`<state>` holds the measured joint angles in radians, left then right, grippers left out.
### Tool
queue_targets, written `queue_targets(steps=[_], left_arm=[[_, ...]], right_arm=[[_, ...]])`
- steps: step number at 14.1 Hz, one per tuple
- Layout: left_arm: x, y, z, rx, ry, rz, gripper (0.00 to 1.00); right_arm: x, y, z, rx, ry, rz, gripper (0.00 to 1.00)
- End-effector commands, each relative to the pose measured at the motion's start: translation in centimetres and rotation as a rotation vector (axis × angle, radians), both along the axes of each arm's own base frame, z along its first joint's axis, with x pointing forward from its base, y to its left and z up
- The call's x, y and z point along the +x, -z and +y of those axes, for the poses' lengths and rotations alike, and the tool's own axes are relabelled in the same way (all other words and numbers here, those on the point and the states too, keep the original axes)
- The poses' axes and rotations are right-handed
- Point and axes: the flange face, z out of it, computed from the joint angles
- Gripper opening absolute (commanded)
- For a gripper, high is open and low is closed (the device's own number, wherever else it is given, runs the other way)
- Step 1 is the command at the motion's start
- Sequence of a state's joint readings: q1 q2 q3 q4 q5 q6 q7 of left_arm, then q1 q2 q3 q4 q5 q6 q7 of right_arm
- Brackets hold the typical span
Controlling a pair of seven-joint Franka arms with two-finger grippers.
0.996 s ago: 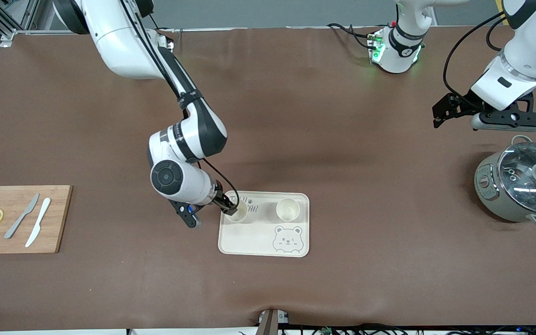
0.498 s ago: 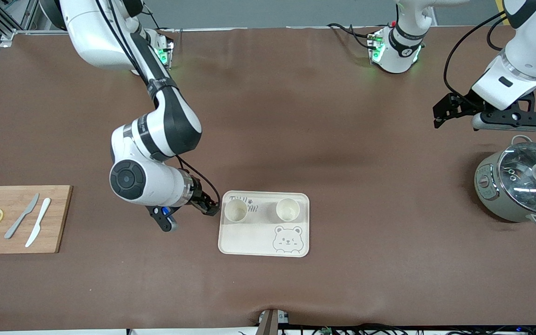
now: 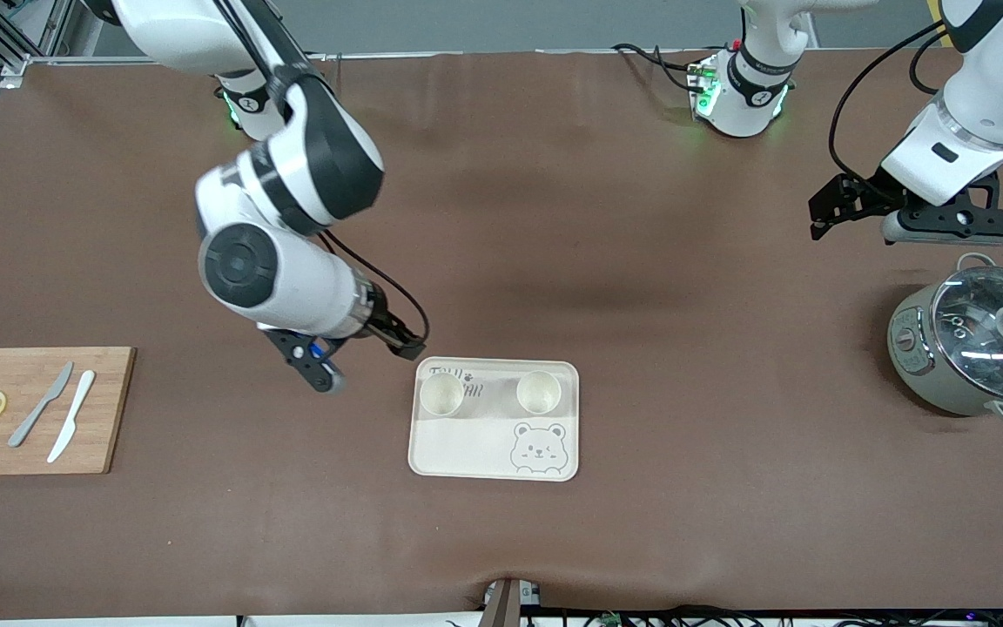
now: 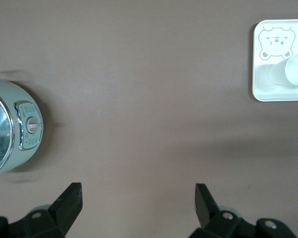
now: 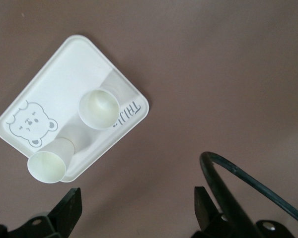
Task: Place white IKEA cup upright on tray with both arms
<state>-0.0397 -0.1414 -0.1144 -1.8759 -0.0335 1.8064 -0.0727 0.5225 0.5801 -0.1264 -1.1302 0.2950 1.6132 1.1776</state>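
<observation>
Two white cups stand upright on the cream tray (image 3: 467,453) with the bear face. One cup (image 3: 441,394) is toward the right arm's end, the other cup (image 3: 539,392) toward the left arm's end. Both show in the right wrist view, one cup (image 5: 98,109) by the lettering and one cup (image 5: 48,166) by the bear, on the tray (image 5: 54,94). My right gripper (image 3: 404,345) is open and empty, in the air over the table beside the tray's corner. My left gripper (image 3: 824,216) is open and empty, waiting over the table near the pot. The tray (image 4: 268,87) shows in the left wrist view.
A grey-green pot (image 3: 972,344) with a glass lid stands at the left arm's end. A wooden cutting board (image 3: 110,409) with two knives and lemon slices lies at the right arm's end.
My right gripper let go of the cup nearer the right arm's end, drew off the tray and rose. The left arm has not moved.
</observation>
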Motion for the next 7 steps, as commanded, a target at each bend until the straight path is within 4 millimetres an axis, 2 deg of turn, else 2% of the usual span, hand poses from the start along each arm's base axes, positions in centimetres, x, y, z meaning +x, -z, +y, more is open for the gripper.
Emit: queue_targets(steps=[1, 3, 7], left_arm=[[0.1, -0.4, -0.3, -0.023, -0.011, -0.004, 1.0], [0.3, -0.5, -0.4, -0.025, -0.011, -0.005, 1.0], [0.3, -0.5, -0.4, -0.025, -0.011, -0.005, 1.0]], right_arm=[[1.5, -0.1, -4.4, -0.005, -0.015, -0.004, 1.0], [1.6, -0.9, -7.3, -0.068, -0.083, 0.005, 1.0], [1.4, -5.4, -13.5, -0.067, -0.31, -0.041, 1.0]])
